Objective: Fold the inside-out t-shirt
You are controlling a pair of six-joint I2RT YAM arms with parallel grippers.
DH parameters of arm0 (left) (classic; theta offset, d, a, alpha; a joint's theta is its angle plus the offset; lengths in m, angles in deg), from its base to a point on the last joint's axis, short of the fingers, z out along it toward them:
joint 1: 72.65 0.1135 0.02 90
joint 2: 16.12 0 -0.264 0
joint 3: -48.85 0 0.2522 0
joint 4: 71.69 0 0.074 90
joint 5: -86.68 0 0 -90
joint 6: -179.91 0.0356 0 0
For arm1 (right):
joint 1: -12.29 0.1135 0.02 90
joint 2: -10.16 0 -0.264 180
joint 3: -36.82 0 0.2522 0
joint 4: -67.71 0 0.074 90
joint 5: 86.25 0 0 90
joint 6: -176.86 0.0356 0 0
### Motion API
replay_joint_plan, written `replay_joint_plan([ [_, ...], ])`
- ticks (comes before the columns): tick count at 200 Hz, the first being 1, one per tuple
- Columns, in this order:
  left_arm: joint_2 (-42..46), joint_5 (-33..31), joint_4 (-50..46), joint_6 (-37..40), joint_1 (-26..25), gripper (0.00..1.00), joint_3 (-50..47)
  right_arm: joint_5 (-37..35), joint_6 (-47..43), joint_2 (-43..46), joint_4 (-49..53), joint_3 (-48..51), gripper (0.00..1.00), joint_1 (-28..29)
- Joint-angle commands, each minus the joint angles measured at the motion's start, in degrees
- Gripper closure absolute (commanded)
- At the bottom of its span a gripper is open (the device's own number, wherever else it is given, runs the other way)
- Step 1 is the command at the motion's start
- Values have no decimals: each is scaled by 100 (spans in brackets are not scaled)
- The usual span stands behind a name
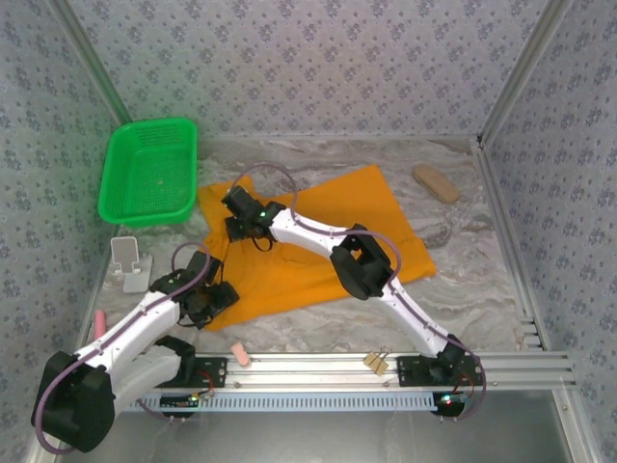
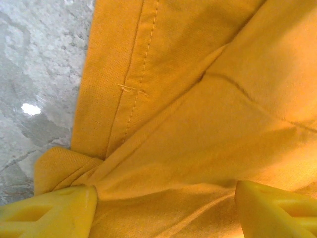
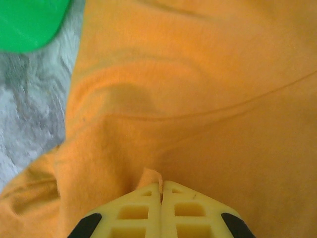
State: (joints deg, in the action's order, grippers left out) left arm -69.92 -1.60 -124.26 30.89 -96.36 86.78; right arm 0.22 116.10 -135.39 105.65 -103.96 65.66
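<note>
The t-shirt [image 1: 371,217] is being grabbed along its left side, so the first fold seems to be just starting. It is spread in the middle of the table [image 1: 472,285], a little to the right of the green basket [image 1: 149,174].

A small pinch of cloth is held by the right gripper [image 3: 162,191], with its fingers pressed tight together. That pinch is at the far left part of the shirt. The left gripper [image 2: 166,203] is set over the near left corner. Its fingers are spread wide, with cloth lying between them, and nothing is held yet.

Next, the left fingers probably need to be shut on the corner. Then both sides could be lifted together and carried over to the right. The cloth should be kept even, or a crooked fold may be made.

The shirt is plain orange-yellow and soft. It is mostly flat, but bunched and wrinkled at the left. A stitched hem [image 2: 141,59] with a tiny loose thread [image 2: 131,89] is seen.
</note>
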Motion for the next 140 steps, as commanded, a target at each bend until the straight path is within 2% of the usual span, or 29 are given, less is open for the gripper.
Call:
replay_joint_plan([
  [1, -80, 49, -338, 84, 56, 26, -201, -342, 295, 366, -45, -250, 100, -166],
  [32, 10, 145, -416, 250, 184, 19, -50, -234, 403, 164, -172, -382, 100, -217],
  [40, 89, 143, -395, 305, 182, 17, -35, -273, 484, 103, -131, -390, 91, -235],
  [50, 153, 87, -429, 360, 195, 15, 2, -104, 506, 127, -294, -285, 63, -287],
  [55, 187, 42, -505, 365, 206, 14, 43, 98, 514, 145, -331, -281, 55, -335],
  [63, 232, 0, -615, 402, 216, 13, 124, 406, 565, 189, -245, -321, 51, -409],
  [80, 329, 4, -715, 500, 215, 11, 311, 781, 392, 576, 95, -110, 49, -594],
  [91, 353, -22, -779, 541, 219, 11, 481, 886, 131, 1055, 112, 492, 49, -707],
  [116, 255, -253, -1276, 774, 184, 12, 1218, 555, -155, 2594, -162, 2534, 46, -1073],
  [140, 234, -765, -1454, 796, -41, 15, 1810, 323, -41, 3974, -464, 4611, 45, -1743],
])
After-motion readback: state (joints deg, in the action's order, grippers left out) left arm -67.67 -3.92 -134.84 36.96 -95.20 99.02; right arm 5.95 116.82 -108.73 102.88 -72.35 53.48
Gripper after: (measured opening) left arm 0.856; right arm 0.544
